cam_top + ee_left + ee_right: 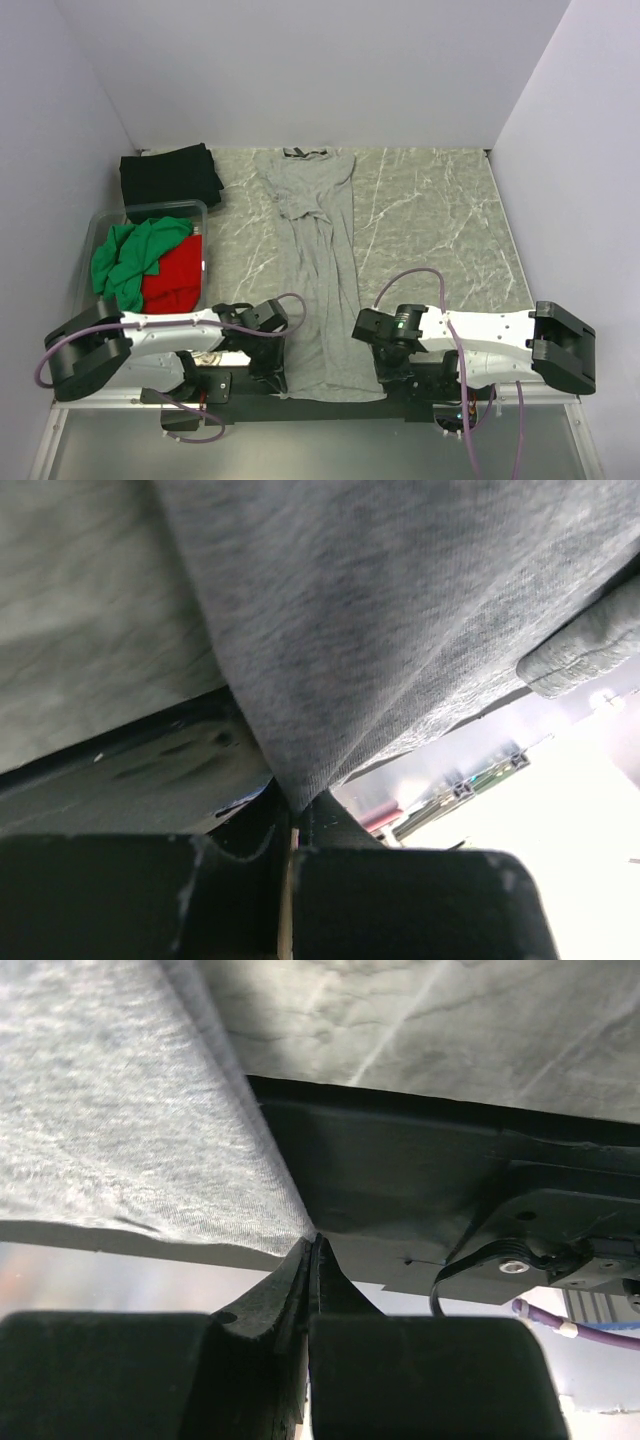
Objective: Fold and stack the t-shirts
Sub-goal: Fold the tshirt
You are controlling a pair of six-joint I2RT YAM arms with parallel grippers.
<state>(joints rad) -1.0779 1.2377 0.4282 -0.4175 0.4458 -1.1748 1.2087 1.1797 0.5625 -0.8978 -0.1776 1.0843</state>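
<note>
near hem pinch: long heather-grey jersey t-shirt (320, 270), both corners held.
the shirt lies as a narrow strip down the middle of the marble-patterned worktop (440, 220), collar at the far edge, hem at the near edge. left gripper (295, 815) and right gripper (313, 1250) are each clamped on a near hem corner. recommended: raise both corners level, carry them toward the collar together, keep the cloth taut.

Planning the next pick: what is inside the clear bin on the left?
A green shirt lies bunched partly over a red shirt in the bin. The bin's floor, and anything beneath the two shirts, is covered and cannot be seen.
</note>
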